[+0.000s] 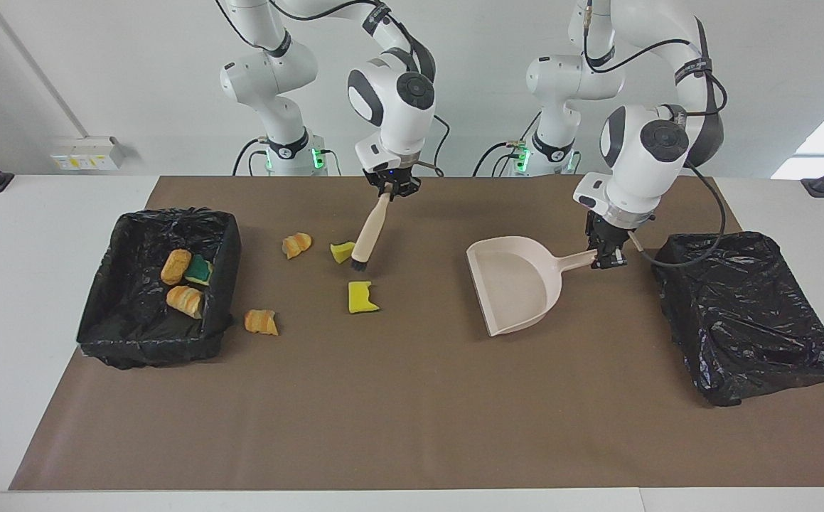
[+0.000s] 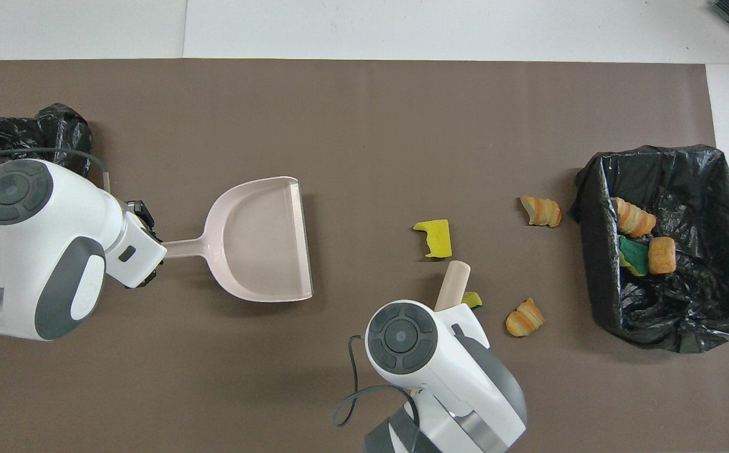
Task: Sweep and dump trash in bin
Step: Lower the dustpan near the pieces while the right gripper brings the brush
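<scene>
My right gripper point(image 1: 391, 189) is shut on the top of a wooden brush point(image 1: 370, 231), which hangs tilted with its dark bristles right beside a small yellow sponge wedge point(image 1: 343, 251). My left gripper point(image 1: 606, 257) is shut on the handle of a pale pink dustpan point(image 1: 512, 284), whose open mouth faces the trash. Loose trash on the brown paper: two yellow sponge pieces point(image 1: 362, 297) and two bread pieces point(image 1: 296, 244) point(image 1: 261, 321). In the overhead view the brush point(image 2: 453, 284) partly covers the wedge point(image 2: 473, 299), and the right hand hides its own fingers.
A black-lined bin point(image 1: 221, 284) at the right arm's end holds two bread pieces point(image 1: 175, 266) and a green sponge point(image 1: 200, 269). A second black-lined bin point(image 1: 746, 313) stands at the left arm's end, close beside the left arm. Brown paper point(image 1: 412, 412) covers the table.
</scene>
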### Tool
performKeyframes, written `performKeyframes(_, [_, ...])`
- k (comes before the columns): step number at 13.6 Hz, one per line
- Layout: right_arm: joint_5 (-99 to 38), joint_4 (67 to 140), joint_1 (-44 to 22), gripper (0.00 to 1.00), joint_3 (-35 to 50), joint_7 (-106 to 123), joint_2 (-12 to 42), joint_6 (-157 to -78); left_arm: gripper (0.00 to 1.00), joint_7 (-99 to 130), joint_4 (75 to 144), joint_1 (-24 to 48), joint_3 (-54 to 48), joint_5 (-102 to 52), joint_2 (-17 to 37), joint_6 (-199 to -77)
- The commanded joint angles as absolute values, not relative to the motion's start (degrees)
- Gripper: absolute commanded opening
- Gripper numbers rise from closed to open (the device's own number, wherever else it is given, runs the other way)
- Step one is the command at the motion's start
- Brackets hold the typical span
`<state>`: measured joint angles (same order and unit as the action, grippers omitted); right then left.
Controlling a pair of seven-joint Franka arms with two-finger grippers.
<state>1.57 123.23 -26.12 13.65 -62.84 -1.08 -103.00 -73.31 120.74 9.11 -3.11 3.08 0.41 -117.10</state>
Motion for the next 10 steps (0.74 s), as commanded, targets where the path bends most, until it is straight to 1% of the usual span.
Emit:
performKeyframes(1, [4.82,124.63,-23.91,0.00,14.24,-66.62,-2.81,-99.25,0.00,-72.95,123.31,10.72,-2.46,3.87,-2.20,-117.68])
performKeyframes(3, [7.02,124.80,-21.46,0.00,14.33,-66.01,-2.81,-96.43,0.00,-72.77,123.22,10.81,-2.46,3.78,-2.20,-118.21])
performKeyframes(5, [7.12,128.47,-18.38,0.00,14.41,-61.46,-4.99,-93.79,0.00,-72.51,123.31,11.77,-2.46,3.78,-1.24,-119.09])
performKeyframes(7, [6.77,134.44,-16.27,0.00,14.41,-60.30,-8.25,-95.61,0.00,-70.24,123.22,13.00,-2.46,3.87,0.52,-121.45])
performKeyframes(8, [6.59,137.26,-15.74,0.00,14.50,-60.03,-9.91,-97.45,0.00,-68.05,123.22,15.27,-2.37,3.78,1.05,-121.55])
performKeyframes(10, [4.85,143.06,-14.51,0.00,14.41,-57.41,-12.73,-104.03,0.00,-63.65,123.13,17.30,-2.46,4.04,1.23,-121.64])
